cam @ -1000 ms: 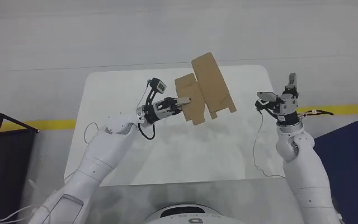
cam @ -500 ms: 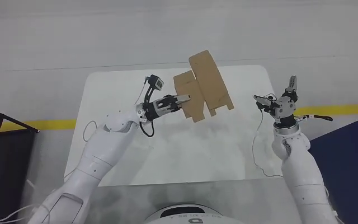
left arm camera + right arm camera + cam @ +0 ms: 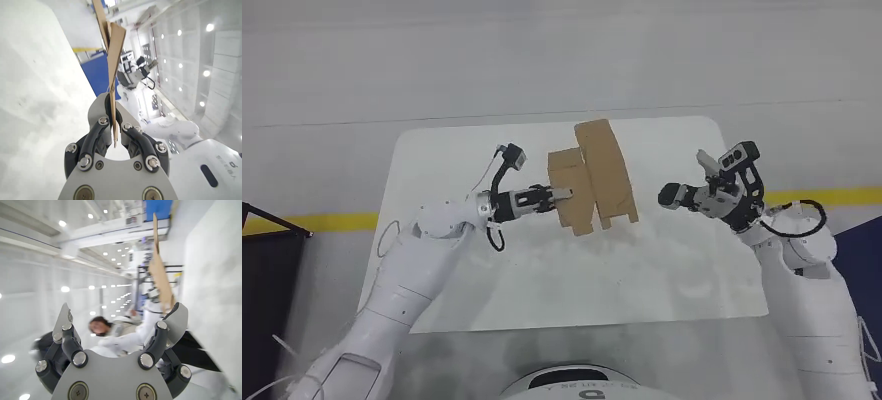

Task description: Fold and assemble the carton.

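Observation:
A flat, unfolded brown carton (image 3: 594,178) hangs tilted above the middle back of the white table (image 3: 542,280). My left gripper (image 3: 560,194) is shut on the carton's left edge; the left wrist view has the cardboard (image 3: 114,62) edge-on, pinched between the fingers (image 3: 103,108) of that gripper (image 3: 112,115). My right gripper (image 3: 672,193) is level with the carton and a short way to its right, pointing at it without touching. The right wrist view has this gripper (image 3: 121,313) open and empty, with the carton (image 3: 160,281) beyond it.
A thin cable (image 3: 702,270) loops over the table's left side. A yellow floor line (image 3: 312,222) runs past both sides of the table. A dark blue surface (image 3: 857,270) lies at the right, a black object (image 3: 262,270) at the left.
My right gripper swung from pointing away at the table's right edge to pointing left at the carton. The left arm drew the carton slightly left and toward me.

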You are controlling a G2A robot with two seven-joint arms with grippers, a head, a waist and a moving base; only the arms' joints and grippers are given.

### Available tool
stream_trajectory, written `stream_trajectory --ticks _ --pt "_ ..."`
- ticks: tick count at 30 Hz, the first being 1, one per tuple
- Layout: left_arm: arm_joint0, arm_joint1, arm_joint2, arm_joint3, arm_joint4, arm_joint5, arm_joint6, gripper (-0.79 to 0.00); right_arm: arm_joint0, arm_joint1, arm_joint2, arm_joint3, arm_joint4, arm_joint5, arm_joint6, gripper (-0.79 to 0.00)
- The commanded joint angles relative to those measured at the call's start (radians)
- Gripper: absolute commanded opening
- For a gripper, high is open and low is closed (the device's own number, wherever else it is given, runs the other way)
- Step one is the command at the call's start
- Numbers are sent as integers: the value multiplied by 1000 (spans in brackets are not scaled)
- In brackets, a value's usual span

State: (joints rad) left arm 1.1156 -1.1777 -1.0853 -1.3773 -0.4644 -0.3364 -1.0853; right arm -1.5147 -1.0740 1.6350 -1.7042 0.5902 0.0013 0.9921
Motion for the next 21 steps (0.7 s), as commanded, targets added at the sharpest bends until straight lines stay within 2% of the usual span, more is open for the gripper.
stream_trajectory --ticks 1,5,8,10,12,16,21 --pt "1 4 -17 8 -61 -3 -81 -785 9 2 0 -10 -127 -22 -19 0" --pt "7 8 -24 5 -126 8 -167 -785 31 5 -9 -5 -231 -42 -89 0" --pt "8 11 -20 1 -159 16 -250 -785 56 1 -29 18 -136 -44 -58 0" --pt "8 13 -16 6 -154 25 -276 -785 76 -1 -43 49 -44 -42 6 -114" --pt "6 13 -5 10 -138 29 -291 -785 100 -2 -69 79 -17 -23 61 -240" --pt "-1 10 22 9 -124 33 -310 -785 157 -2 -133 127 3 35 177 -265" --pt "-15 6 51 12 -115 33 -314 -785 206 2 -179 164 -37 71 246 -299"
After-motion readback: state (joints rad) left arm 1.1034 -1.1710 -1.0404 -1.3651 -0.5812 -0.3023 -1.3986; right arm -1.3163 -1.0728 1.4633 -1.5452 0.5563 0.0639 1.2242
